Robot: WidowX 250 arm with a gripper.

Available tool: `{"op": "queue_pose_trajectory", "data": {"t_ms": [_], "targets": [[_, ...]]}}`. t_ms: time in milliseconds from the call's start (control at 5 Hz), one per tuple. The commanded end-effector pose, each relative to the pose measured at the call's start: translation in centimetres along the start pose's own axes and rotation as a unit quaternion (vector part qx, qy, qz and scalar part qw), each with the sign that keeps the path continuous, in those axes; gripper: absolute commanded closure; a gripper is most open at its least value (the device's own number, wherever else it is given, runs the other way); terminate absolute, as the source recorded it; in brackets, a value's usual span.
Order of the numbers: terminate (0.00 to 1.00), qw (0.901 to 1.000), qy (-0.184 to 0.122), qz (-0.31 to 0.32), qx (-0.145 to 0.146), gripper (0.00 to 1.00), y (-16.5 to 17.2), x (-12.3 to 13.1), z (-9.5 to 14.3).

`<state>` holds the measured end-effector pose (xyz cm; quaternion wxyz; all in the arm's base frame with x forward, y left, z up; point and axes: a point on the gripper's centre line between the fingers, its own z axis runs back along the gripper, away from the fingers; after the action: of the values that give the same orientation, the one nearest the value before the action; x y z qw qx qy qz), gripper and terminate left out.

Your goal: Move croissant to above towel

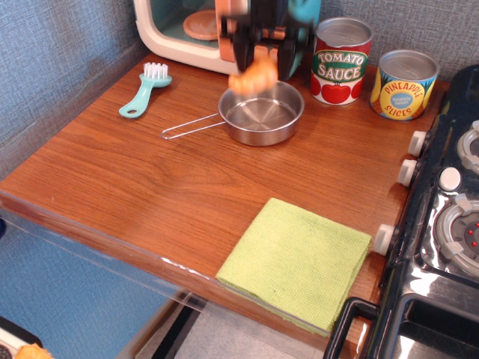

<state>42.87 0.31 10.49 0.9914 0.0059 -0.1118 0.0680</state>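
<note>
My gripper (262, 58) is shut on the orange croissant (253, 75) and holds it in the air above the steel pan (262, 113), near the back of the counter. The image of both is motion-blurred. The pan is empty, its wire handle pointing left. The light-green towel (296, 260) lies flat at the counter's front right edge, well in front of the gripper.
A toy microwave (196, 28) with an orange plate stands behind the pan. A tomato sauce can (341, 61) and a pineapple slices can (404, 84) stand at the back right. A teal brush (144, 91) lies at the left. A black stove (441, 224) borders the right.
</note>
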Motion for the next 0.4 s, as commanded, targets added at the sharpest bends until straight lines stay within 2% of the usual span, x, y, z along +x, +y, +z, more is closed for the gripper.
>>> {"op": "queue_pose_trajectory", "data": {"t_ms": [0,200], "targets": [[0.00,0.9947,-0.010,-0.086,-0.054,1.00,-5.9,-3.4,2.7],[0.00,0.9917,0.024,-0.115,-0.052,1.00,-9.0,-5.1,0.1]]}}
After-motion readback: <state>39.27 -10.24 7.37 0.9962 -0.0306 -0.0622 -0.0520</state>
